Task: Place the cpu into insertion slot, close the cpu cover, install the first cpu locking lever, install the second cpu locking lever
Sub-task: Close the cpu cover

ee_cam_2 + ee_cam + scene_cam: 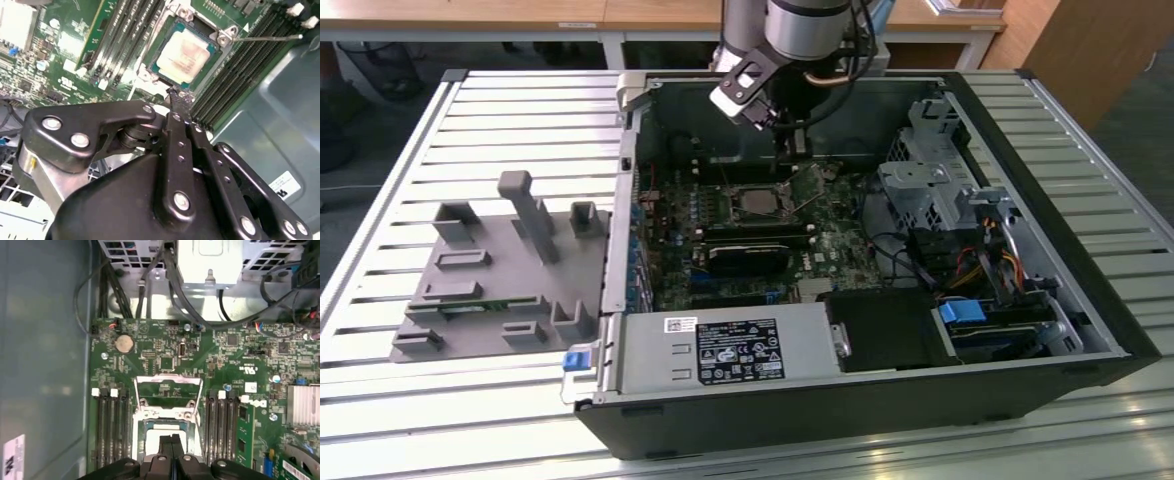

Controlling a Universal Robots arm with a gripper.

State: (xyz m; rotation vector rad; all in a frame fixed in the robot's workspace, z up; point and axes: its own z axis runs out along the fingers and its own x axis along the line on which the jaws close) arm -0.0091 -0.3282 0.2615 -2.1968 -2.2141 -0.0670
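My pincer [171,439] is clenched, its two black fingers pressed flat against each other. It hangs low inside the open computer case [854,420], right over the insertion slot [222,36].

The cpu [186,53] lies flat in that slot with its pale metal top facing up and the silver rim all around it. In the second wrist view my fingertips come down just beside the near edge of the chip. I cannot tell whether they touch the board or the rim there.

The cpu cover [169,378] is not down. In the first wrist view it stands tipped back from the slot on its hinge side, and green board shows through its big window. A thin metal lever rod [270,37] juts out sideways from a corner of the slot, across the long black memory slots [112,425] that flank it on both sides.

In the exterior view the case lies on its side on the slatted bench [520,110], and my arm reaches down into it from the far edge. A grey moulded fixture tray [494,270] sits on the bench well apart from me, towards the exterior view's left.
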